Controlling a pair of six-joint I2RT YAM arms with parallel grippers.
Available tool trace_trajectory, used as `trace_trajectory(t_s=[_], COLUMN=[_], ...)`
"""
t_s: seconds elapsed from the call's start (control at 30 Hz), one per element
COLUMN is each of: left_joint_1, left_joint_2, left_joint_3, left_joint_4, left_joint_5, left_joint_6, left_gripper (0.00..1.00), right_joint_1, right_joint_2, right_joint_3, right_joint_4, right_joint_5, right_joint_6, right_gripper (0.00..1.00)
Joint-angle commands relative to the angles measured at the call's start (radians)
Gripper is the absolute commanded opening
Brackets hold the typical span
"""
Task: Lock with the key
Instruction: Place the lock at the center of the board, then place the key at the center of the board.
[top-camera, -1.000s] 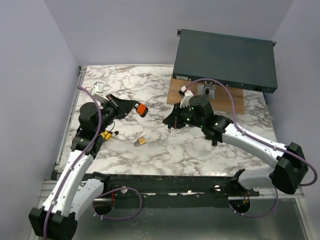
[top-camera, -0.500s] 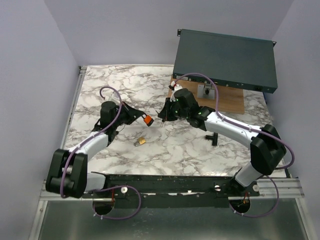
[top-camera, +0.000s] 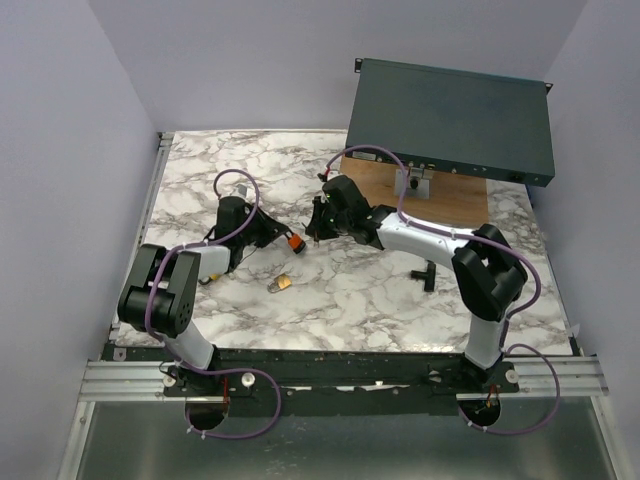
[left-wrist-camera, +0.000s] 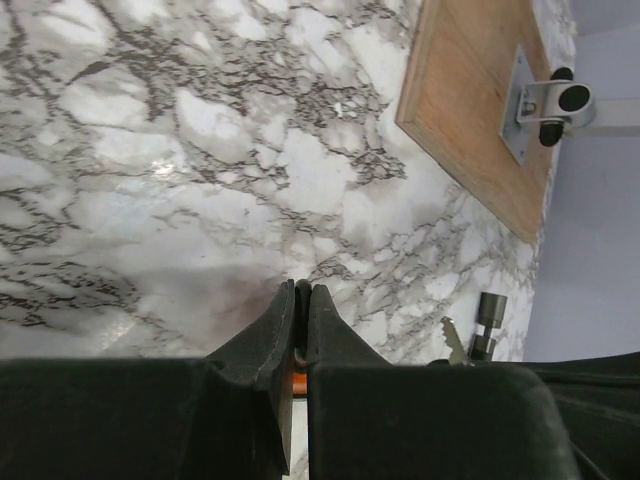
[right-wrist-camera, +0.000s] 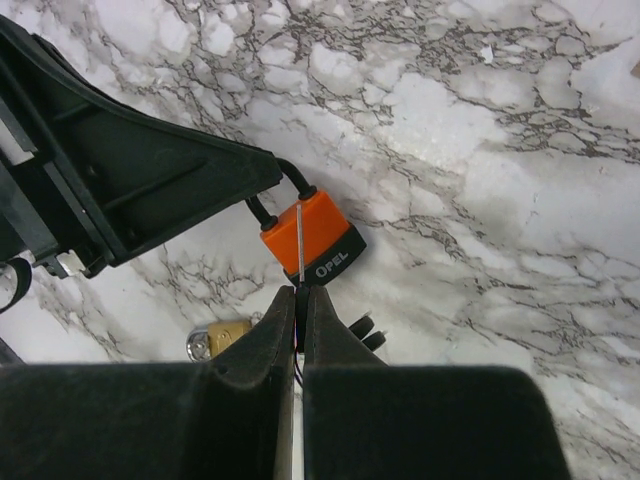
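My left gripper (top-camera: 281, 236) is shut on the black shackle of an orange padlock (top-camera: 294, 241), held just above the marble table. In the right wrist view the padlock (right-wrist-camera: 312, 240) has a black base marked OPEL. My right gripper (right-wrist-camera: 300, 300) is shut on a key; its thin blade (right-wrist-camera: 301, 245) is seen edge-on, lying across the padlock's body from the base side. In the top view the right gripper (top-camera: 312, 228) sits right beside the padlock. In the left wrist view the fingers (left-wrist-camera: 283, 318) are closed, with a sliver of orange (left-wrist-camera: 291, 383) behind them.
A brass padlock (top-camera: 281, 284) lies on the table below the grippers, also in the right wrist view (right-wrist-camera: 222, 338). A wooden board (top-camera: 450, 200) with a metal bracket (top-camera: 412, 180) lies back right under a dark metal box (top-camera: 450, 120). A small black part (top-camera: 428, 275) lies at right.
The right gripper with the key has moved left up to the orange padlock. The left gripper has carried the padlock a little right and nearer. Both arms have folded in.
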Motion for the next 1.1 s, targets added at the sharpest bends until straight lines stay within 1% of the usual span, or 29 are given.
trace_trajectory(t_s=[0.0, 0.07, 0.13, 0.17, 0.23, 0.4, 0.53, 0.83, 1.07], left_joint_1=[0.008, 0.008, 0.009, 0.009, 0.010, 0.011, 0.012, 0.019, 0.019], left_joint_2=[0.008, 0.007, 0.002, -0.001, -0.008, -0.049, -0.111, -0.353, -0.487], left_joint_3=[0.022, 0.025, 0.020, 0.021, 0.025, 0.039, 0.069, 0.103, 0.140], left_joint_4=[-0.080, -0.129, -0.141, -0.162, -0.185, -0.258, -0.347, -0.512, -0.611], left_joint_5=[-0.091, -0.122, -0.141, -0.152, -0.167, -0.209, -0.242, -0.288, -0.259], left_joint_6=[0.030, 0.027, 0.024, 0.021, 0.020, 0.023, 0.064, 0.116, 0.175], left_gripper=[0.00, 0.09, 0.24, 0.28, 0.32, 0.49, 0.59, 0.79, 0.86], right_joint_1=[-0.003, -0.001, -0.001, -0.001, 0.001, 0.014, 0.032, 0.065, 0.076], right_joint_2=[0.056, 0.074, 0.092, 0.102, 0.118, 0.156, 0.176, 0.258, 0.348], right_joint_3=[0.053, 0.067, 0.080, 0.085, 0.095, 0.122, 0.152, 0.273, 0.356], right_joint_4=[-0.021, -0.023, -0.023, -0.023, -0.022, -0.026, -0.035, -0.076, -0.103], right_joint_5=[0.011, 0.006, -0.001, -0.004, -0.006, -0.005, 0.010, 0.018, 0.011], right_joint_6=[-0.003, 0.003, 0.009, 0.013, 0.018, 0.027, 0.029, 0.022, 0.022], right_gripper=[0.01, 0.01, 0.01, 0.01, 0.01, 0.01, 0.01, 0.01, 0.01])
